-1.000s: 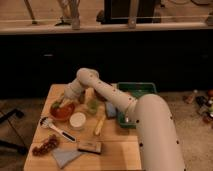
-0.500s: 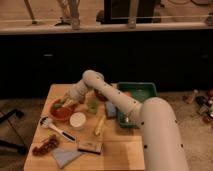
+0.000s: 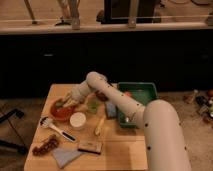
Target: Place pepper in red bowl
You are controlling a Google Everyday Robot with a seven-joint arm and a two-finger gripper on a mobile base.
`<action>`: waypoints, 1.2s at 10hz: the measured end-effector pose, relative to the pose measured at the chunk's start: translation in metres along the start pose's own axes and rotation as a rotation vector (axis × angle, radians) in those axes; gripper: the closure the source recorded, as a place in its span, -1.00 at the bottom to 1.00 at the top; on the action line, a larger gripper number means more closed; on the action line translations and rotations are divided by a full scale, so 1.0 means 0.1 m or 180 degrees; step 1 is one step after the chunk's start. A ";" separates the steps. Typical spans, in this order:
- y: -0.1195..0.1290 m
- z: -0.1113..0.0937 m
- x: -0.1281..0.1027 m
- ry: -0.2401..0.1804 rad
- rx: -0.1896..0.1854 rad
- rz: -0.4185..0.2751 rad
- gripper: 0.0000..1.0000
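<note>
The red bowl (image 3: 59, 114) sits on the left part of the wooden table (image 3: 117, 150). My gripper (image 3: 65, 104) is at the end of the white arm, right over the bowl's far rim. A small green piece, the pepper (image 3: 60, 105), shows at the gripper tip, over or in the bowl. I cannot tell whether it is held or resting in the bowl.
A white round disc (image 3: 77, 120) lies right of the bowl, with a pale green cup (image 3: 93, 105) behind it. A long yellow piece (image 3: 100, 125), a green bin (image 3: 136, 99), a white brush (image 3: 56, 129), a red cluster (image 3: 44, 145), a grey cloth (image 3: 65, 156) and a brown block (image 3: 90, 146) are around.
The arm's elbow has shifted slightly to the right. The gripper has stayed over the red bowl.
</note>
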 end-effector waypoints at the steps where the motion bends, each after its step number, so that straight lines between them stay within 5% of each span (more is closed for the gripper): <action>1: 0.00 -0.01 0.00 -0.0004 0.0010 0.0001 -0.60; 9: -0.01 -0.11 0.00 -0.0069 0.0059 -0.0025 -0.60; 12: 0.00 -0.17 0.05 -0.0237 -0.0017 -0.0020 -0.60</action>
